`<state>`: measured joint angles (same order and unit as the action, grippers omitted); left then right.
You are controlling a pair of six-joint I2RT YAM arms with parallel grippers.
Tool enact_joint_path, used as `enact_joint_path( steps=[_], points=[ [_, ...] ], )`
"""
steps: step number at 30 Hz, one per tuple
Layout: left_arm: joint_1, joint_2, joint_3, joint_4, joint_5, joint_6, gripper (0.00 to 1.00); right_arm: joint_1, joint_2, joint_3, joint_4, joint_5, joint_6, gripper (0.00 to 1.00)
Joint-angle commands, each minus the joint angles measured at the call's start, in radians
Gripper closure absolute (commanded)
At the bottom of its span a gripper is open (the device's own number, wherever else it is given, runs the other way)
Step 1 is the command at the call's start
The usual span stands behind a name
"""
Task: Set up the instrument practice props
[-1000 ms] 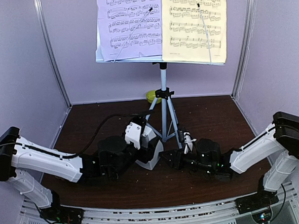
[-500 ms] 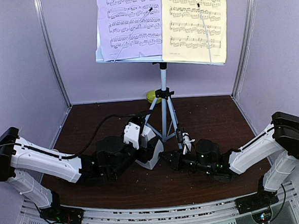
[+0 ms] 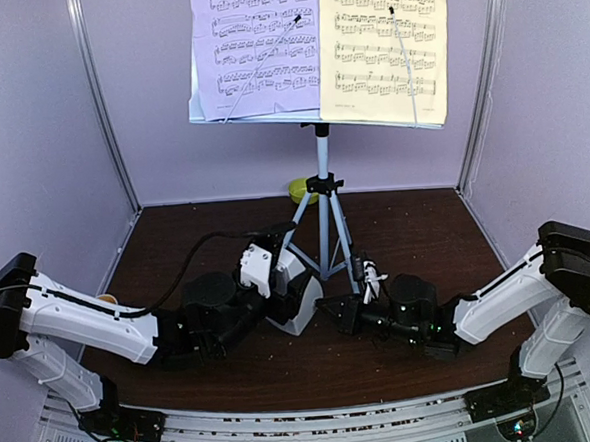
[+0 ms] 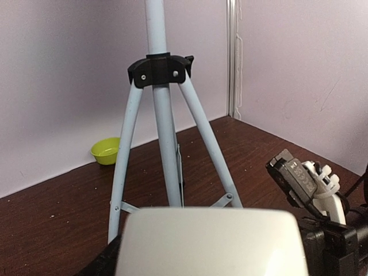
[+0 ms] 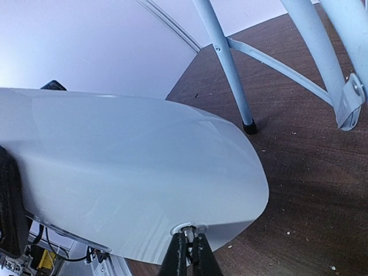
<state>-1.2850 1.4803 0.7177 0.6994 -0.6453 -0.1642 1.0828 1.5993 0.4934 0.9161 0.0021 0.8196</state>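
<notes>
- The music stand [image 3: 322,159] is upright on its pale blue tripod at the middle of the brown table [image 3: 415,224]. A lavender sheet-music page [image 3: 256,48] is on the left of its desk and a yellow sheet-music page [image 3: 382,45] on the right.
- The white metronome [image 3: 300,309] is just near of the tripod's feet, between the two grippers.
- The left gripper [image 3: 282,280] is up against the metronome's left side. The shell hides its fingers in the wrist view, so I cannot tell whether they are clamped.
- The right gripper [image 5: 187,253] has its fingers drawn together, with the tips pinched at a small silver fitting [image 5: 185,229] on the metronome's right edge.
- A small green bowl [image 4: 107,150] lies by the far wall, behind the tripod.
</notes>
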Motion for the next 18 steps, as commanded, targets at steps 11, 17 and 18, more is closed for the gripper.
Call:
enact_joint_path(
  steps=[11,17,18],
  points=[
    [-0.028,-0.035,-0.029,0.298,0.035,0.081,0.90,-0.081,-0.038,-0.072,0.269,-0.026,0.267,1.00],
    [-0.027,-0.032,-0.015,0.266,0.002,0.060,0.90,-0.086,-0.022,-0.062,0.273,-0.051,0.260,1.00],
    [-0.027,-0.030,-0.007,0.249,-0.011,0.053,0.90,-0.087,-0.022,-0.062,0.256,-0.052,0.248,1.00]
  ],
)
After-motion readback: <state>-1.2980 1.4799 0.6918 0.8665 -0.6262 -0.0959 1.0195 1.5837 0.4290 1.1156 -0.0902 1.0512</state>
